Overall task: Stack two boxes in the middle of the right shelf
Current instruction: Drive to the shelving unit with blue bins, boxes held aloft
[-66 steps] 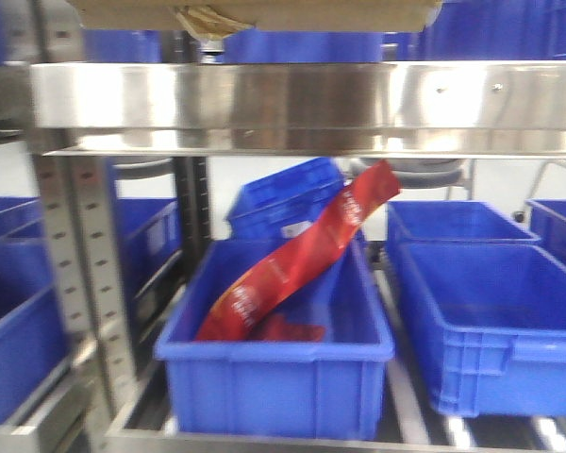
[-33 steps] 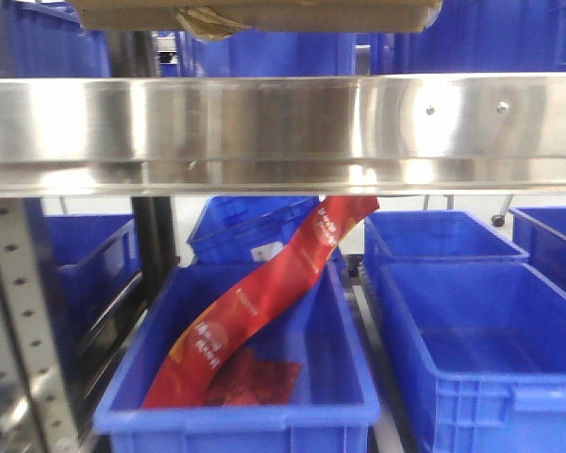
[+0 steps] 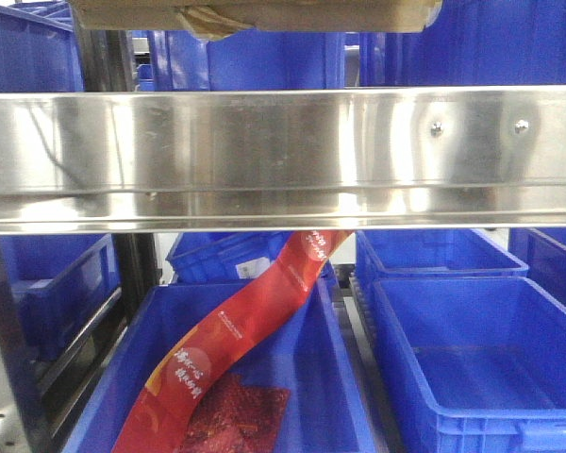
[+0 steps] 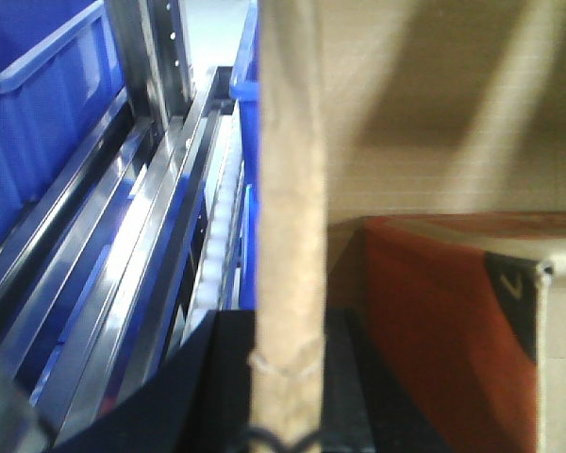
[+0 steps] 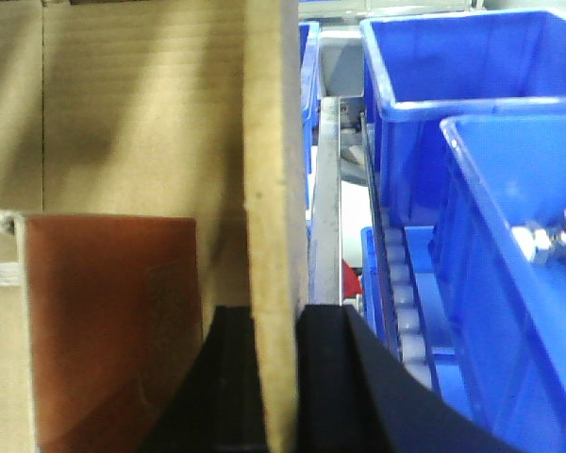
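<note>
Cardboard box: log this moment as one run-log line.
cardboard box: held above shelf rail | left gripper: shut on box wall | right gripper: shut on box wall | red packet in blue bin below

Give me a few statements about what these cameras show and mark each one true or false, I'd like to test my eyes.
1. A cardboard box shows at the top of the front view, above the steel shelf rail. True.
2. The red strip lies in a green bin. False: it leans out of a blue bin.
3. The right end effector has a cardboard flap between its black fingers. True.
4. The blue bin at lower right of the front view is packed full. False: it looks empty.
5. The left end effector hangs free with nothing in it. False: a cardboard edge runs between its fingers.
</note>
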You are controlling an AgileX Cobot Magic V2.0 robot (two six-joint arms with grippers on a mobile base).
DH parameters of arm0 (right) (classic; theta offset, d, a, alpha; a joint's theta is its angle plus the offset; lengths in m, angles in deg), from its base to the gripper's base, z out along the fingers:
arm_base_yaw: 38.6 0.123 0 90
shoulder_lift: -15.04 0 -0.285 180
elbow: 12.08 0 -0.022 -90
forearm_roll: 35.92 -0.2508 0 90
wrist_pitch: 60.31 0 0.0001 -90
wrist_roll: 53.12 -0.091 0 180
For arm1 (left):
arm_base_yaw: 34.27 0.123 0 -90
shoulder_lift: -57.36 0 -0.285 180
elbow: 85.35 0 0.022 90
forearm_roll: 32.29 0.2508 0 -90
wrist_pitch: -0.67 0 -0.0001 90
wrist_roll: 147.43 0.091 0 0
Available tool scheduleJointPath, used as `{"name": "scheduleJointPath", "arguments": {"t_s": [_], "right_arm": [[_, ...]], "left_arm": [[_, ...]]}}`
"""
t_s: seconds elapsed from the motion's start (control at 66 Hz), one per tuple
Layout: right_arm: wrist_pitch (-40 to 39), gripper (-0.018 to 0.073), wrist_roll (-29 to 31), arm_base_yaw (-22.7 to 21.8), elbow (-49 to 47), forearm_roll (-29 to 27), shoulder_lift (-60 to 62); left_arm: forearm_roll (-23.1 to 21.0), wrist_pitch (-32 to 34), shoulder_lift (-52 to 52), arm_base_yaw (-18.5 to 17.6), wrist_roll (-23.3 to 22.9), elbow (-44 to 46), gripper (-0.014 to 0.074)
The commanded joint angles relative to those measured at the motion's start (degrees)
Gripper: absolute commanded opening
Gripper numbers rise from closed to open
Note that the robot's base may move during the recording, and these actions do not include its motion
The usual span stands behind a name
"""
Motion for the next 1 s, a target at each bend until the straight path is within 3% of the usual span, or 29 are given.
{"name": "scheduleJointPath", "arguments": {"t_s": [0.0, 0.758, 0.894, 0.985], "right_arm": [[-3.44, -0.0154, -0.3, -0.2, -0.69, 1.32, 1.0], [-3.44, -0.0154, -0.3, -0.2, -0.69, 1.32, 1.0], [0.54, -0.0154, -0.3, -0.2, -0.69, -2.73, 0.74], [4.33, -0.0151, -2.68, 1.19, -0.69, -2.19, 0.18]], "left_arm": [[1.21, 2.1, -0.86, 0.25, -0.36, 0.64, -0.0111], [1.17, 3.64, -0.86, 0.25, -0.36, 0.64, -0.0111], [-2.94, 0.73, -0.86, 0.25, 0.56, 0.64, -0.0111], [-8.17, -1.02, -0.86, 1.77, 6.09, 0.64, -0.0111]]}}
